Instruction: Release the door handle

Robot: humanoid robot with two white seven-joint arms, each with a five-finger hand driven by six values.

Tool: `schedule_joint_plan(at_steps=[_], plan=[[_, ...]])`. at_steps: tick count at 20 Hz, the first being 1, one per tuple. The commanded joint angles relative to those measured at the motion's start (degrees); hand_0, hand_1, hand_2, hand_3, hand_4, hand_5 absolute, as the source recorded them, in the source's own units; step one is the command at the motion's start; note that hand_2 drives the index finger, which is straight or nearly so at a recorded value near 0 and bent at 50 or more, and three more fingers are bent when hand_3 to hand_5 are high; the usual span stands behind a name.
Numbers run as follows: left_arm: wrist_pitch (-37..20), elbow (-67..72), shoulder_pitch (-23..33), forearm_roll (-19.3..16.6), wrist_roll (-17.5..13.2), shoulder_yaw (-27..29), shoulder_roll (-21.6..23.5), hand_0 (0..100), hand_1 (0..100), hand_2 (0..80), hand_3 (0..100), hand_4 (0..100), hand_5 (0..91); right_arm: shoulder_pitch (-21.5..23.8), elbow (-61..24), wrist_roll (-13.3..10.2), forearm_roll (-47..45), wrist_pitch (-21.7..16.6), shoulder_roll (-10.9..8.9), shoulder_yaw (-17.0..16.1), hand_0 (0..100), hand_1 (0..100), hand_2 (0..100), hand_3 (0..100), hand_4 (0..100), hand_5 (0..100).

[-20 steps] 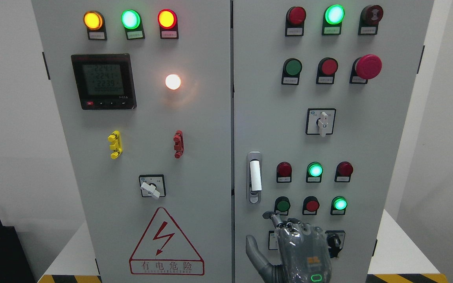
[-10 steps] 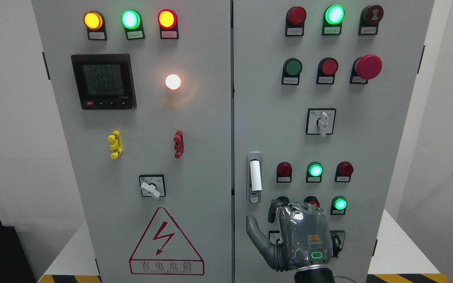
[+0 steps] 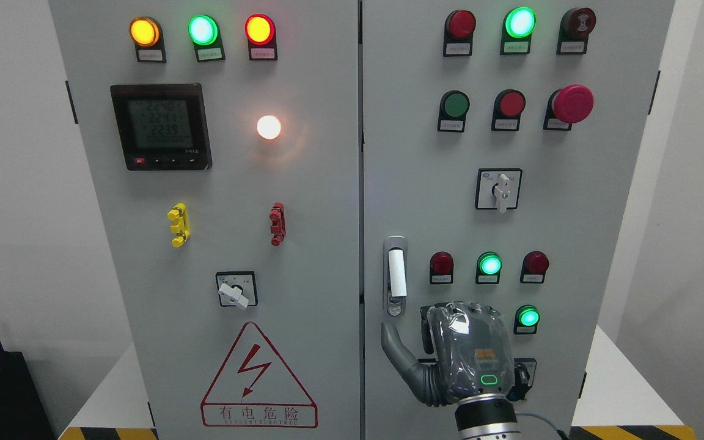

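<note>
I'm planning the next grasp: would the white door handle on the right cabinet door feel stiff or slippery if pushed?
The door handle looks like a rigid bar set in a metal frame, so probably stiff, not floppy. Its smooth white surface may be somewhat slippery. The right hand sits below it, not touching.

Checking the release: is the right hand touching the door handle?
Apart. The head view shows grey door panel between the right hand and the door handle above it.
</note>
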Motion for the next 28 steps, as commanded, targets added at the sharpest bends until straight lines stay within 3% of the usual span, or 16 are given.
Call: schedule_joint_plan(at_steps=[1,9,12,28], plan=[[0.0,1.0,0.0,0.0,0.0,0.6,0.0,12,39,0.0,0,0,0.0,-1.6,1.7,1.1,0.5,0.6,0.21,0.1,32,0,98,100,100,95],[0.0,1.0,0.0,0.0,0.0,0.6,0.0,12,39,0.0,0,0,0.0,-3.4,3.4,1.4,0.5,1.5,0.3,0.0,34,0,98,100,100,96],[0.0,1.0,0.0,0.0,0.0,0.6,0.0,12,39,0.0,0,0,0.0,-3.4,3.3,2.7,0.5,1.5,0.3,0.0,34,0,98,100,100,96],[0.0,1.0,0.0,0.0,0.0,0.6,0.0,12,39,0.0,0,0,0.0,-5.3,3.6,2.8,0.5,1.5,0.3,-0.2,35,0,97,100,100,96]])
